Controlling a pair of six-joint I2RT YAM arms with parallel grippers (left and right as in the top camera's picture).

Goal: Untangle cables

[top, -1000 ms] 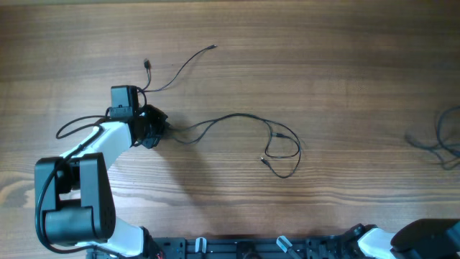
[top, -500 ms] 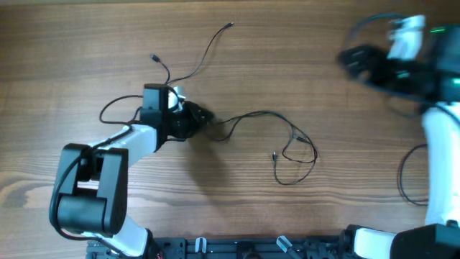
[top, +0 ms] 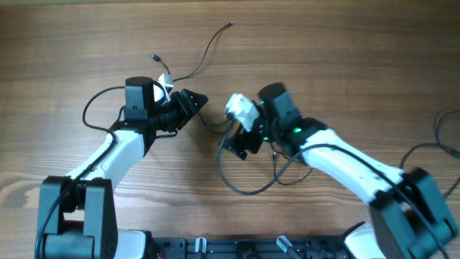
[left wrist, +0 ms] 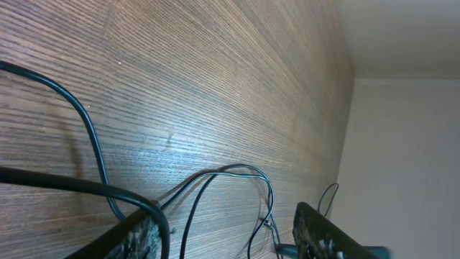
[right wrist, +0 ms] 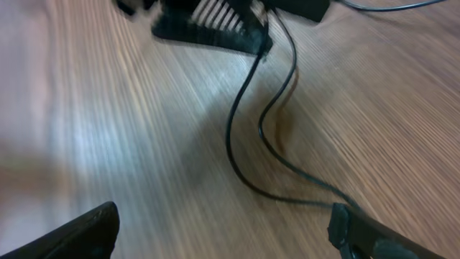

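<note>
cables: thin black cords on the table, middle of the overhead view, between the two arms
upper cord: lies open in a loose curve, its far tip well apart from the rest; a small plug end sits near the left arm; the lower end runs in beside the left end effector
lower cord: runs from the left end effector across to the right one, then drops into a big loop toward the near edge of the table
crossings: strands overlap under and just beside the right end effector; the exact count is hidden by the arm
left end effector: fingers parted in the wrist view, cords run across the table between them, nothing pinched
right end effector: spread wide, low over the cords; two strands lie on the table between its fingers, no grip
done: looks like the upper cord is mostly pulled out of the bunch
left: the lower loop needs its overlaps pulled open and the two cords need to be drawn clear of each other near the left end effector
progress: judged roughly midway, not finished
hold: neither arm has hold of a cord
</note>
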